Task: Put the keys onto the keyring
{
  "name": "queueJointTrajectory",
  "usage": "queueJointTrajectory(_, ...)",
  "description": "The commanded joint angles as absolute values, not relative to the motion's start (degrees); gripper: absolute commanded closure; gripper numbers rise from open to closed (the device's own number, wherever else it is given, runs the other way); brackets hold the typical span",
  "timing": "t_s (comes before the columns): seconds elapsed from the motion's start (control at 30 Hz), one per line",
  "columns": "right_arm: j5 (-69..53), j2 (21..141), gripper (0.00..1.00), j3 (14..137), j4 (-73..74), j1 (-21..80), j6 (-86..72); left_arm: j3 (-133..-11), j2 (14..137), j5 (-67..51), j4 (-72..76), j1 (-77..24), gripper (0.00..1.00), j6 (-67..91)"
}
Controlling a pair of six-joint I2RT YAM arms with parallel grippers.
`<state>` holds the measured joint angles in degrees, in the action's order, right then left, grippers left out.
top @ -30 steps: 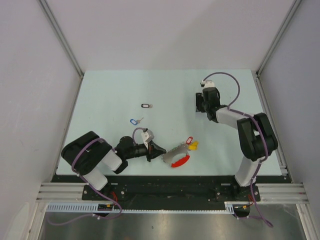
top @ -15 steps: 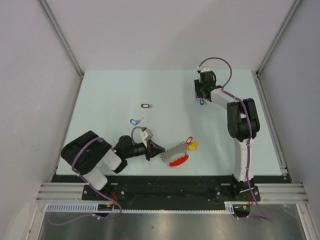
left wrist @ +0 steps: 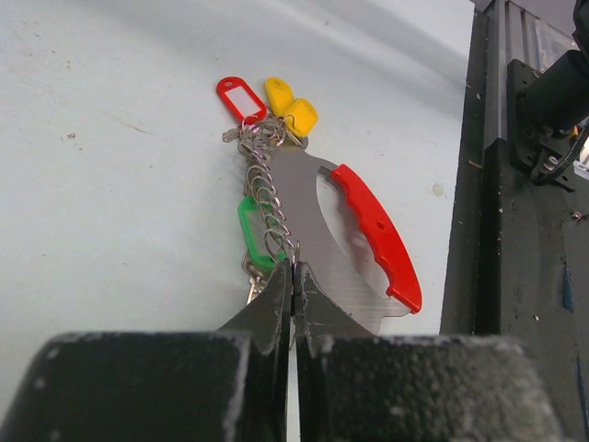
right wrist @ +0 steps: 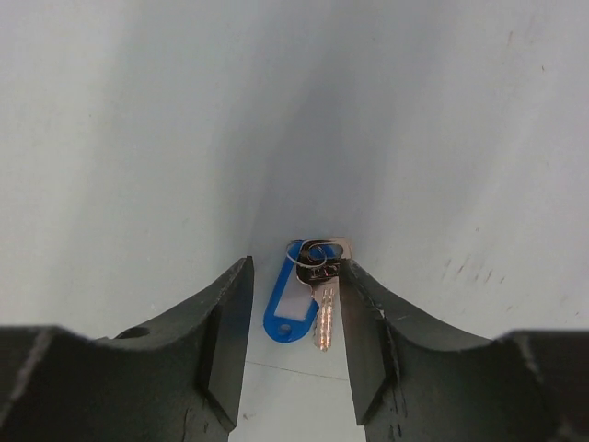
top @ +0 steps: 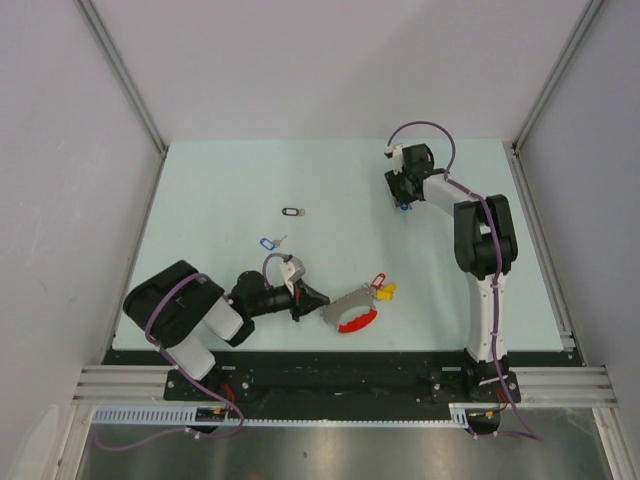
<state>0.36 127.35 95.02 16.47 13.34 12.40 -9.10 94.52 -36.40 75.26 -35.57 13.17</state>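
Left gripper (top: pixel 308 300): clenched; the jaws meet on a wire loop at the near end of the keyring; low over the table (top: pixel 220 190), near its front edge.
Keyring (top: pixel 352 311): flat on the table just right of the left gripper; held at one end only; the rest rests on the surface.
Red band (left wrist: pixel 379 236): curved; runs along the outer edge of the keyring's flat metal plate, on the side toward the front rail.
Tags on the keyring: red tag (left wrist: pixel 240 98) and yellow tags (left wrist: pixel 293 107) bunched at the far end; green tag (left wrist: pixel 250 230) beside the chain of loops, close to the jaws.
Right gripper (top: pixel 401 196): released; arm stretched to the far right part of the table; the fingers (right wrist: pixel 225 322) stand apart, one on each side of a key.
Far blue key (right wrist: pixel 304 296): flat on the table between the right fingers; silver blade beside its blue tag; its ringed head lies just beside one finger; whether they touch I cannot tell.
Mid blue key (top: pixel 268 242): on the table, beyond the left gripper; apart from both grippers.
Black key (top: pixel 293 211): on the table, a little farther back than the mid blue key; untouched.
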Motion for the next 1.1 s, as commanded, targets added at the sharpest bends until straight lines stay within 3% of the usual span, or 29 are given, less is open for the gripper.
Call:
queueJointTrajectory(0.0,-4.9,129.1,0.53,98.5,19.3,12.4,19.8,-9.2,94.8,-37.5,98.9,-35.2,1.0,13.4)
queueJointTrajectory(0.17,-7.4,129.9,0.6,99.3,20.8,11.4,22.5,-9.2,94.8,-37.8,98.9,-35.1,1.0,13.4)
queueJointTrajectory(0.4,-7.6,129.6,0.81,99.0,22.4,10.9,22.9,-9.6,95.4,-37.9,98.9,-35.1,0.99,13.7)
queueJointTrajectory(0.77,-4.9,120.2,0.81,86.4,28.6,11.7,9.3,-9.3,95.3,-36.9,98.9,-34.1,1.0,13.7)
queueJointTrajectory(1.07,-4.0,111.3,0.8,72.2,32.3,20.7,-3.9,-7.4,91.9,-35.2,98.9,-33.7,1.0,13.9)
